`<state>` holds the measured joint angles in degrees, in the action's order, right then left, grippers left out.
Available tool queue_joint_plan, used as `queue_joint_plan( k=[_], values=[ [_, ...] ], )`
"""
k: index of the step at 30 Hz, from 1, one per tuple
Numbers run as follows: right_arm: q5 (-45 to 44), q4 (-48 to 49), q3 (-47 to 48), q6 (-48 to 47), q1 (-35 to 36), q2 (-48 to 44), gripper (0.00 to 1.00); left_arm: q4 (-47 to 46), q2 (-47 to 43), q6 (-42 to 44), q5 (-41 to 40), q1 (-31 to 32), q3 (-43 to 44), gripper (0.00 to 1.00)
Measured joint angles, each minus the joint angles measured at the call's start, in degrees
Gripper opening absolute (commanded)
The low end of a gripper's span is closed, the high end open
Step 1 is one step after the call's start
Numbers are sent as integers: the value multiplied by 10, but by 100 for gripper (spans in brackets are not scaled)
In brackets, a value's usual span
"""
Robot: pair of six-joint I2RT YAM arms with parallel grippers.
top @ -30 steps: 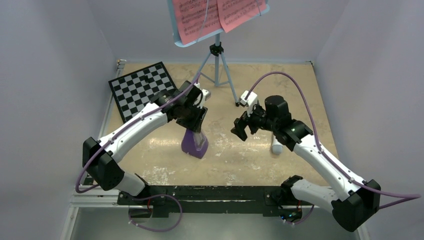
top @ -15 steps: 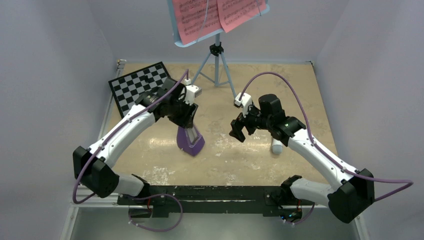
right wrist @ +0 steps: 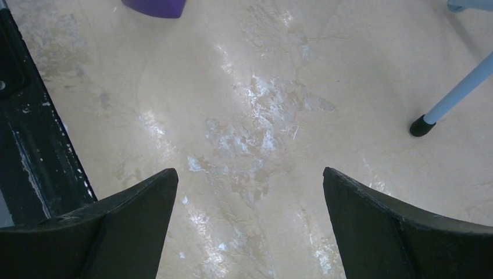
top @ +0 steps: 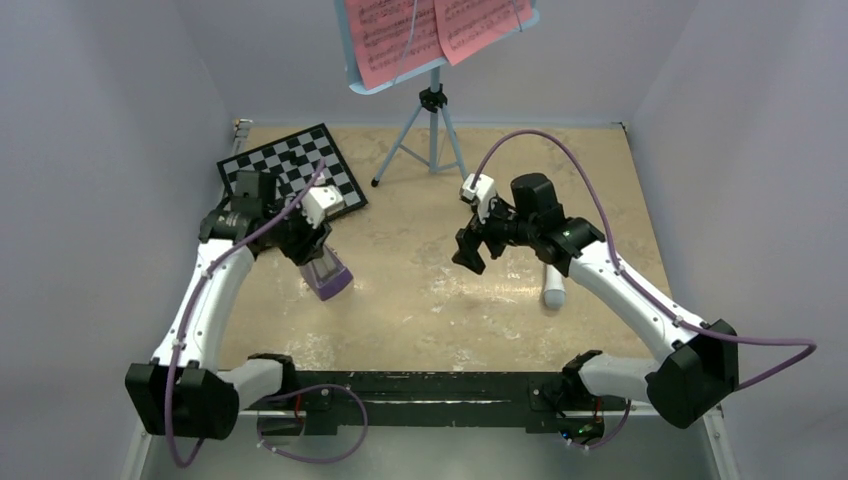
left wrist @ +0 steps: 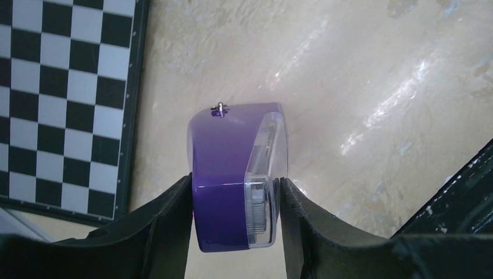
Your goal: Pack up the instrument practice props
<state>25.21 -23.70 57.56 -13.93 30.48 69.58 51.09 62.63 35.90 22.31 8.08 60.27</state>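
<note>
We held the metronome (left wrist: 224,151) in the left claw (left wrist: 235,185), seemingly to carry it off; the right claw (right wrist: 250,186) gaped empty.

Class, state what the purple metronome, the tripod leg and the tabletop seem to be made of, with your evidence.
The purple metronome: likely glossy moulded plastic, with a clear cover; sharp highlights, see-through front. The tripod leg: smooth light-blue tube, perhaps painted metal, with a black rubbery-looking foot. The tabletop: beige stone-look surface, possibly laminate; mottled, worn shiny patches.
</note>
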Motion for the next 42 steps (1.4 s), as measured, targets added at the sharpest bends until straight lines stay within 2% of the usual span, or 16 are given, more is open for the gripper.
queue_joint_plan(
  k=[3,5,12,14,19,23,29,32,36,40,42],
  values=[
    [17,-12,19,-8,-8,10,99,43,50,50,34,-86,43,0],
    [26,-16,30,-14,-15,15,99,60,57,79,42,-122,51,0],
    [27,-15,86,2,-70,70,99,134,46,184,73,-194,53,6],
    [14,-10,121,9,-89,107,99,148,46,199,84,-214,54,16],
    [-14,30,205,21,-124,206,97,170,47,214,94,-255,55,48],
    [-14,56,261,22,-132,283,96,173,41,214,92,-261,54,66],
    [16,79,323,19,-131,360,93,163,-26,213,72,-265,47,76],
    [24,88,367,26,-131,399,87,158,-64,205,65,-268,47,77],
    [30,101,402,37,-131,434,67,133,-98,170,56,-268,49,79],
    [33,110,418,58,-131,456,57,78,-113,112,53,-268,76,80],
    [33,111,418,68,-130,462,44,49,-115,88,53,-268,93,80]
  ],
)
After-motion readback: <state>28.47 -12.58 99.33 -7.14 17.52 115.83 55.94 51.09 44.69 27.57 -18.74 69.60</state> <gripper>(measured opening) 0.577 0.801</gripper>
